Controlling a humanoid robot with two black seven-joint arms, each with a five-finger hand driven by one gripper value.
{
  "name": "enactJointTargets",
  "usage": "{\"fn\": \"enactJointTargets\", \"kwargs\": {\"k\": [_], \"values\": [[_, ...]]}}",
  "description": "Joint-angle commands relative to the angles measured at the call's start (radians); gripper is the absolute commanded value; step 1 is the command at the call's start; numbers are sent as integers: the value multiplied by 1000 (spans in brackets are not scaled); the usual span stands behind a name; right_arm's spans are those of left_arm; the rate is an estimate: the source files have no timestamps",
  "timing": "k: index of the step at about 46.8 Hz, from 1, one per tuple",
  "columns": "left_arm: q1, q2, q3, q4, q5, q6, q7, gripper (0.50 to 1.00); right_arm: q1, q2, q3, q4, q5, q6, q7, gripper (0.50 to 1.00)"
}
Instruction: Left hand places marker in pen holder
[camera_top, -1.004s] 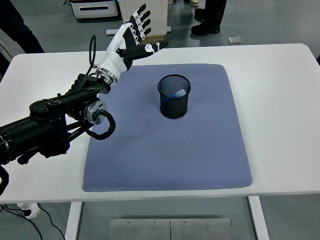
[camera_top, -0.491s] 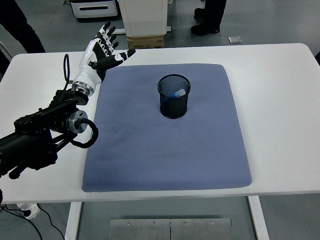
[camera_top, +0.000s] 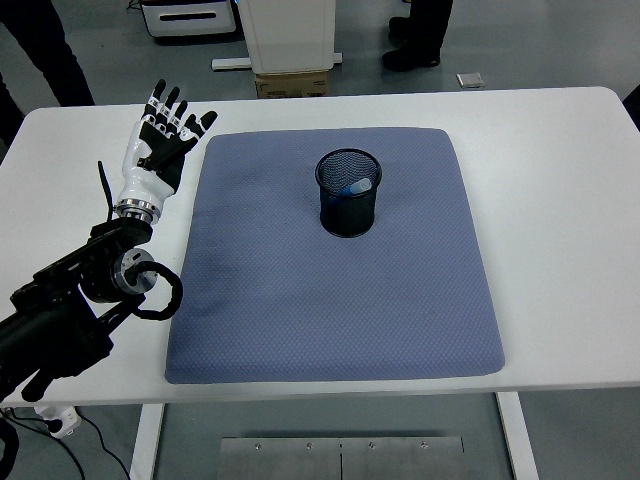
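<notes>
A black mesh pen holder (camera_top: 349, 193) stands upright on a blue-grey mat (camera_top: 330, 290), a little behind the mat's middle. A blue marker with a pale cap (camera_top: 354, 187) lies inside the holder, leaning against its right wall. My left hand (camera_top: 163, 137) is open and empty, fingers spread and pointing level, away from me, over the white table just left of the mat's far left corner and well to the left of the holder. My right hand is out of view.
The white table (camera_top: 560, 180) shows bare strips left and right of the mat. Beyond the far edge are a white cabinet (camera_top: 290, 35), a cardboard box (camera_top: 292, 84) and people's legs (camera_top: 420, 30) on the grey floor.
My left hand has pulled back to the left and toward me, from above the mat's far edge to beside its left corner. The marker stays in the holder.
</notes>
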Motion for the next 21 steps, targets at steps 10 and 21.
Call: {"fn": "enactJointTargets", "kwargs": {"k": [10, 21], "values": [[22, 10, -8, 0, -25, -2, 0, 1000, -3, 0, 2, 42, 2, 2, -9, 1000], [23, 14, -10, 0, -46, -2, 0, 1000, -11, 0, 0, 25, 2, 1, -9, 1000]]}}
